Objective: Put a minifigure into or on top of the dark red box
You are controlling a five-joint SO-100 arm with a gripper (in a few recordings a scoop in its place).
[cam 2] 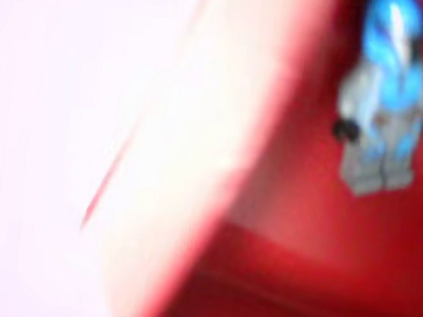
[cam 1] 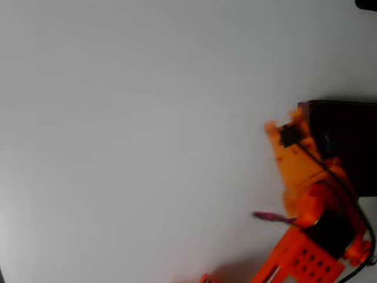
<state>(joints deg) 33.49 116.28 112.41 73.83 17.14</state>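
The wrist view is badly blurred, but the minifigure point(cam 2: 384, 102) can be made out lying on the red floor inside the dark red box point(cam 2: 273, 288), head toward the top edge. In the overhead view the box point(cam 1: 344, 147) is cut off by the right edge, and the orange hand point(cam 1: 283, 127) is seen at its left rim (fingers too smeared to judge, so open or closed can't be told). Plenty of bare white surface point(cam 1: 129, 130) is left.
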